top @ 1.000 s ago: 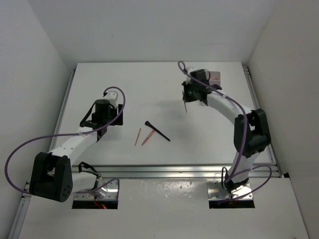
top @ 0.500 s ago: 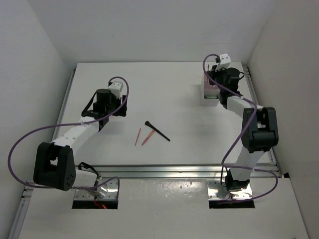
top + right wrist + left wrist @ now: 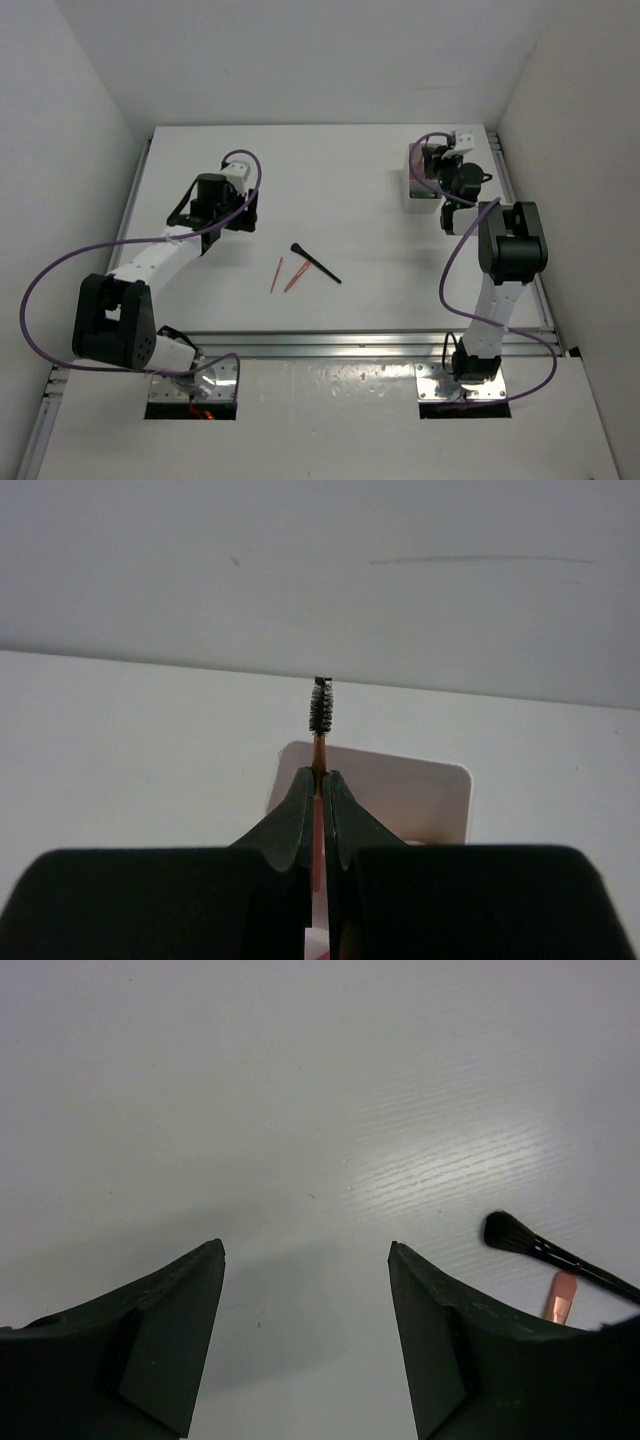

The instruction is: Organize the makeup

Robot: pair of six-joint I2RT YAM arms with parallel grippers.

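White worktop (image 3: 330, 180) carries all items. White box (image 3: 400, 792) sits at far right corner, below right arm. Left claw (image 3: 305, 1250) spread wide, empty, hovers over bare worktop left of centre. Right claw (image 3: 318, 785) pinched tight on held pink pencil (image 3: 319, 750), black bristle tip (image 3: 321, 708) poking out above box. Black brush (image 3: 315, 262) lies mid-worktop. Loose pink pencil (image 3: 296, 278) just beside brush handle; second loose pencil (image 3: 277, 275) just left of it.
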